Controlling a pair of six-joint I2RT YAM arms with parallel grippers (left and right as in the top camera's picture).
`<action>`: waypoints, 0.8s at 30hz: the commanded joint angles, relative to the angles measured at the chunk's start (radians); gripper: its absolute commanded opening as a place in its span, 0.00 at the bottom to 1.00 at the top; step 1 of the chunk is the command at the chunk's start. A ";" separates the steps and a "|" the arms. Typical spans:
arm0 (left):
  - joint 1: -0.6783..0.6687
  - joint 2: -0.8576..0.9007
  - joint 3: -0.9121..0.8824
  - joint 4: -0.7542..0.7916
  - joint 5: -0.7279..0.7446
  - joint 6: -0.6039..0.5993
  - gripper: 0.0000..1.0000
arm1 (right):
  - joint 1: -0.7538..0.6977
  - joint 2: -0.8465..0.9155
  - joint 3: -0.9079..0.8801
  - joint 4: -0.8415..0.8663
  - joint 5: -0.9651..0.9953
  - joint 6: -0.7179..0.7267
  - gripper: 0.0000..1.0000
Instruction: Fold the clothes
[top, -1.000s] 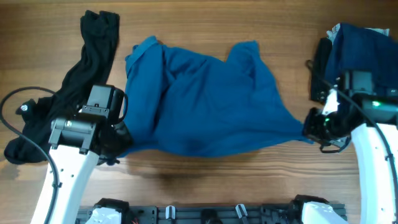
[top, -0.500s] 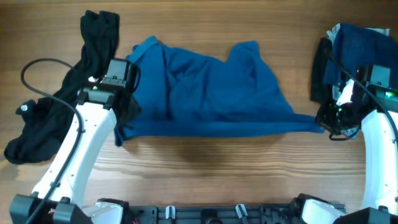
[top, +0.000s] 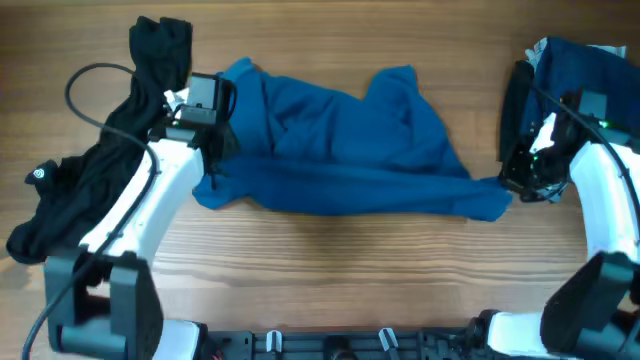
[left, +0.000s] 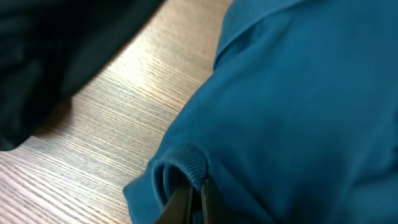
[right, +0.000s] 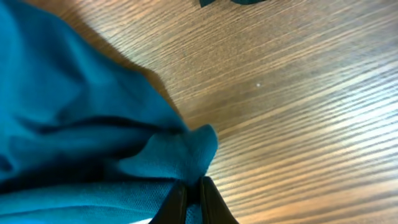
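A large medium-blue T-shirt (top: 340, 140) lies across the middle of the table, its near edge lifted and folded back over itself. My left gripper (top: 212, 172) is shut on the shirt's left corner; in the left wrist view (left: 196, 193) its black fingers pinch a ribbed hem of the blue T-shirt (left: 298, 112). At the shirt's right corner my right gripper (top: 515, 185) is shut on the fabric, and in the right wrist view (right: 194, 190) a bunched tip of blue T-shirt (right: 81, 124) sits between its fingers. A long black garment (top: 95, 170) lies at the left.
A navy and black pile of clothes (top: 565, 75) sits at the back right, behind the right arm. The black garment's white logo (top: 38, 173) shows near the left edge. Bare wood table (top: 340, 270) runs along the front.
Both grippers have carried the shirt's near edge away from the front of the table and over the shirt's body. The left arm moved furthest, up beside the black garment.
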 joint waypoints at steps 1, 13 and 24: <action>0.008 0.073 0.002 0.010 -0.028 0.020 0.04 | -0.007 0.040 0.014 0.024 -0.015 -0.016 0.04; 0.008 0.078 0.012 0.036 -0.032 0.056 0.04 | -0.007 0.034 0.017 0.128 -0.175 -0.092 0.04; 0.053 -0.325 0.205 -0.162 -0.033 0.148 0.04 | 0.013 -0.293 0.182 -0.024 -0.269 -0.192 0.04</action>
